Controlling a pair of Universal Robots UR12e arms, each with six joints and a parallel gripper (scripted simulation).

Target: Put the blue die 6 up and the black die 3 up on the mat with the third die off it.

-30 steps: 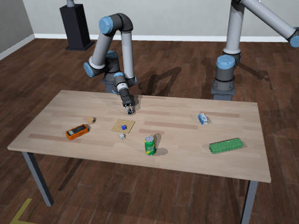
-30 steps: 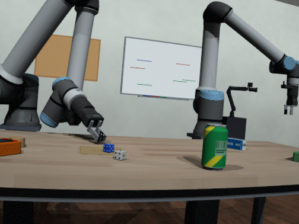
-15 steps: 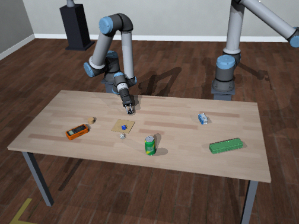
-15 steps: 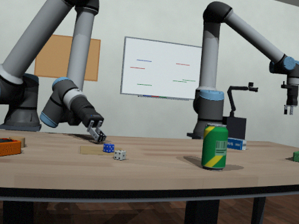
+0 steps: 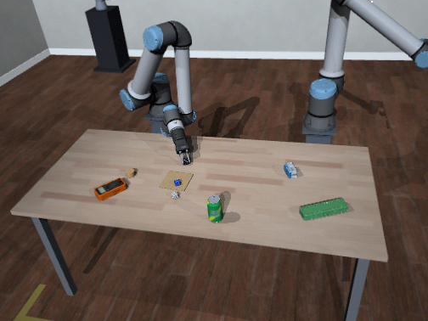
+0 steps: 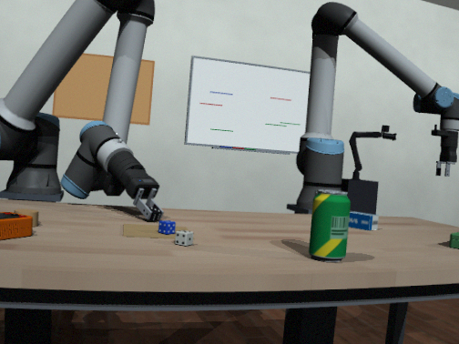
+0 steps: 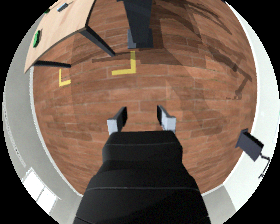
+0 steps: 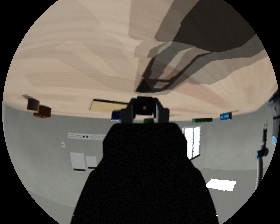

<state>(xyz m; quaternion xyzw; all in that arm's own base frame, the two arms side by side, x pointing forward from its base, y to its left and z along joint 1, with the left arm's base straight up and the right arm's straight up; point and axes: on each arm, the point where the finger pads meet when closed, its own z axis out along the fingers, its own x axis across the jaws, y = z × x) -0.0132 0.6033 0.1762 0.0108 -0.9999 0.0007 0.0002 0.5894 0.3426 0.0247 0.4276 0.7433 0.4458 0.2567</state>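
Note:
The blue die (image 5: 177, 183) (image 6: 167, 227) (image 8: 116, 115) sits flat on the tan mat (image 5: 168, 182) (image 6: 137, 231) (image 8: 102, 106); its top number is too small to read. The white die (image 5: 175, 195) (image 6: 184, 237) lies on the table off the mat, on the side near the can. My right gripper (image 5: 185, 160) (image 6: 152, 211) (image 8: 144, 104) is tilted, low over the table behind the mat. It is shut on the black die (image 6: 156, 213) (image 8: 145, 105); whether that die touches the table I cannot tell. My left gripper (image 6: 443, 173) (image 7: 142, 112) is open and empty, far from the dice.
A green can (image 5: 215, 210) (image 6: 330, 227) stands right of the white die. An orange multimeter (image 5: 110, 188) and a small wooden block (image 5: 130, 172) lie left of the mat. A blue-white box (image 5: 290, 170) and a green brick (image 5: 323, 209) are far right.

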